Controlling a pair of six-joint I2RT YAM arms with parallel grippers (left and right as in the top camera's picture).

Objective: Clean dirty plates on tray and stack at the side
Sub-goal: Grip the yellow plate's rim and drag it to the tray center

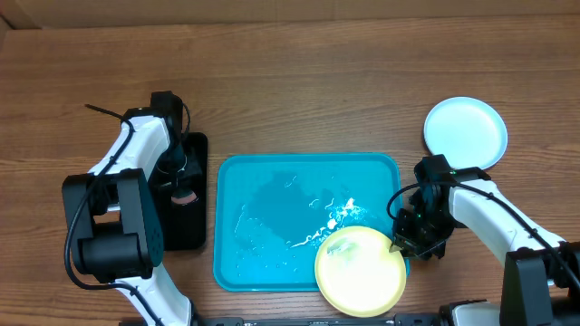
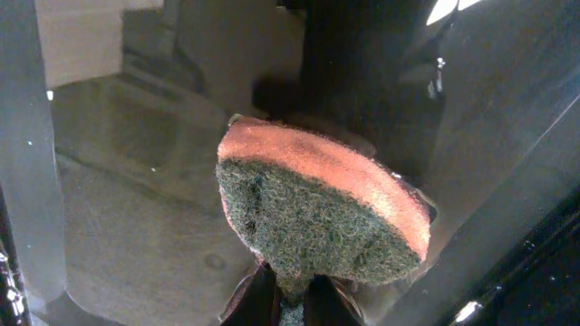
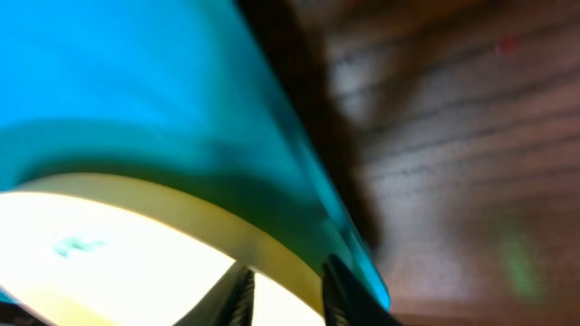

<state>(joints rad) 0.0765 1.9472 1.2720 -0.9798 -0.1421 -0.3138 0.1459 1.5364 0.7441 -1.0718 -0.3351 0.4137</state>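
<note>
Right wrist view shows your right fingers [image 3: 343, 288] drawn narrow, one on each side of the rim of the yellow plate [image 3: 109, 263], apparently pinching it just inside the tray [image 3: 136, 81] wall. From overhead, that plate [image 1: 361, 272] sits at the tray's near right corner and overhangs the tray's rim [image 1: 222, 226].

Treat it as thin plastic: light, stiff enough to lift by one edge, but likely to flex and swing. The tray floor glistens wet (so expect a slick rim). Take hold deep over the lip, not at the very edge, and keep the plate level.

Your left fingers [image 2: 256, 301] are clamped on a soft sponge [image 2: 317, 208], scouring side facing the camera, over the black tray [image 1: 192, 226]; it will squash under pressure.

The white plate [image 1: 465, 132] lies on the counter [image 1: 299, 81], well apart from the tray, beyond your right arm. I see no third plate.
</note>
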